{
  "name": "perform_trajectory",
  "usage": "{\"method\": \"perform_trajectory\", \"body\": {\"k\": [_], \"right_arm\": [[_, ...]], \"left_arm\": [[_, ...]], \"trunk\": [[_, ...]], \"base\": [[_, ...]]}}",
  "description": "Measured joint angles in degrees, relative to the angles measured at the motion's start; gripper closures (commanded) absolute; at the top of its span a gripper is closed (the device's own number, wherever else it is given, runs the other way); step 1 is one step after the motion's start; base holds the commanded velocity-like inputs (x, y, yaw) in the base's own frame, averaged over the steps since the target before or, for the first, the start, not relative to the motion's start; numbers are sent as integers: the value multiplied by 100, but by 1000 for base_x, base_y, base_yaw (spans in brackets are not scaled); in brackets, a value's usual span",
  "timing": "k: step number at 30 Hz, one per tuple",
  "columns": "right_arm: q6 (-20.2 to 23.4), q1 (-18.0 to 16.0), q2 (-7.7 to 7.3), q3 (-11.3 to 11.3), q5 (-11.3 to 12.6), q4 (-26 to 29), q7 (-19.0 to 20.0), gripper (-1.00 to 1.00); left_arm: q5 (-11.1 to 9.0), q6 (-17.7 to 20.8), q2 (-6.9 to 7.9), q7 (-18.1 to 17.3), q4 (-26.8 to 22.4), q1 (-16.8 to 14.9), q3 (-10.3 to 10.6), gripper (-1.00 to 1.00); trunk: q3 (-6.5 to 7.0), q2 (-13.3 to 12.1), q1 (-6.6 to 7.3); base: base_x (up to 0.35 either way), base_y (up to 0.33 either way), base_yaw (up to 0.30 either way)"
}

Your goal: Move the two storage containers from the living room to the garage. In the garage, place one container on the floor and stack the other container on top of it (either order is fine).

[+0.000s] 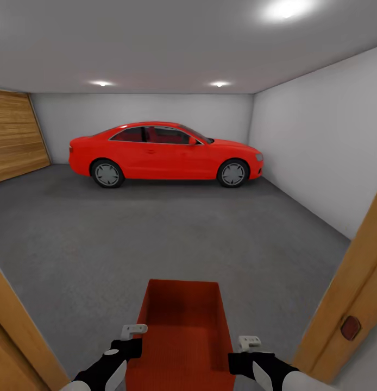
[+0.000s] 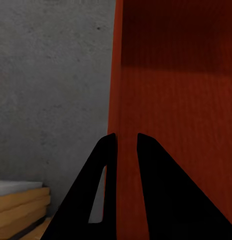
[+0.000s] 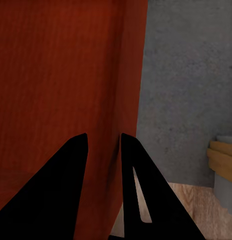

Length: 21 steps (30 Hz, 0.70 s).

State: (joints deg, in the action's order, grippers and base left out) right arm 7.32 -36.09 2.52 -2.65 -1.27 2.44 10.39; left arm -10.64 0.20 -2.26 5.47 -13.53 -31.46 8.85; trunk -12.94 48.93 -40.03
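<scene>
One storage container (image 1: 183, 336) is in view, an orange-red bin held up in front of the robot with one gripper on each side. Its long way points straight ahead, into the garage, toward the red car (image 1: 165, 153) parked by the far wall.

On the left side, the left gripper (image 1: 135, 332) sits at the bin's left wall, near the end closest to the robot. In the left wrist view the two dark fingers (image 2: 103, 190) stand one on each side of that thin wall, so the left gripper (image 2: 127, 137) looks pinched shut on it.

On the right side, the right gripper (image 1: 247, 344) does the same on the bin's right wall. In the right wrist view its fingers (image 3: 70, 190) sit on both sides of the wall edge, so this gripper (image 3: 104, 136) grips it too.

Both arms are about as near as each other, so the bin hangs level between them.

Wooden door frames (image 1: 346, 304) stand at both edges of the head view, so the robot seems to be right at the doorway. The dark grey floor (image 1: 172, 239) lies ahead and below the bin. I think the next job is to roll forward and lower the bin straight down onto it.
</scene>
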Motion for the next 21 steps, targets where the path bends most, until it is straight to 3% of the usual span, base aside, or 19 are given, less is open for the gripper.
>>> {"method": "perform_trajectory", "body": {"k": [21], "right_arm": [[0,0,0,0,0,0,0,100]], "left_arm": [[0,0,0,0,0,0,0,100]], "trunk": [[0,0,0]], "base": [[242,0,0]]}}
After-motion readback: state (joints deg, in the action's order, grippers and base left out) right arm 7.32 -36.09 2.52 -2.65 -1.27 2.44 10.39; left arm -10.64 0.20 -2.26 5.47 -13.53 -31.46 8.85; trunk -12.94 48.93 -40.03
